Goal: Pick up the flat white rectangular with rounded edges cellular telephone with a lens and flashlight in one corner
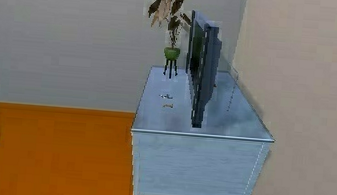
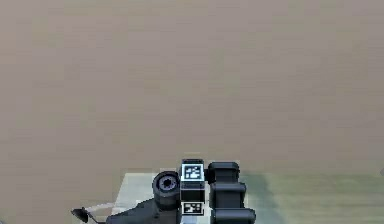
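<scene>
Atop cabinet (image 1: 196, 168) beside TV (image 1: 200, 73), small pale blob (image 1: 167, 95) (phone, perhaps). Approach step. Gripper (image 2: 88, 213) load: cannot tell. Next: drive alongside, square up.

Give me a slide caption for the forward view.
Pale cabinet on an orange floor, carrying a flat television seen edge-on, a potted plant and small objects.

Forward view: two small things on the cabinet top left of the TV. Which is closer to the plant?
The rear small thing, a little nearer the plant; the front small thing lies farther forward, beside the TV.
</scene>
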Robot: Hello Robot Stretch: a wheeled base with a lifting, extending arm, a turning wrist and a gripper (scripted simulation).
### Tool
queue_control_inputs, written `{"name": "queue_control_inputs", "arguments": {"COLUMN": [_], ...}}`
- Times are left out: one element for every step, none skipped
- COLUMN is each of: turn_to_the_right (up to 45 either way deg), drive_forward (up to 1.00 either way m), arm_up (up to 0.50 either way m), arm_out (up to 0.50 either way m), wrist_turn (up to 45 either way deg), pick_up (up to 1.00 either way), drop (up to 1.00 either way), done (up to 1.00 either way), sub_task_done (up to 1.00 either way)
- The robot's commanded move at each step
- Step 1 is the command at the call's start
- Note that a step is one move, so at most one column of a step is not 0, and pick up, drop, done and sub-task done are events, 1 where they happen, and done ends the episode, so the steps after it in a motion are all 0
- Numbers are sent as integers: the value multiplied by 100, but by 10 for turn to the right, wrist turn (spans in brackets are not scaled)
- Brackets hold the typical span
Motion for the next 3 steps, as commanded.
{"name": "queue_control_inputs", "arguments": {"turn_to_the_right": [0,0,0], "drive_forward": [0,0,0], "arm_up": [0,0,-30], "arm_out": [0,0,0], "wrist_turn": [450,420,0], "pick_up": [0,0,0], "drop": [0,0,0], "done": [0,0,0], "sub_task_done": [0,0,0]}}
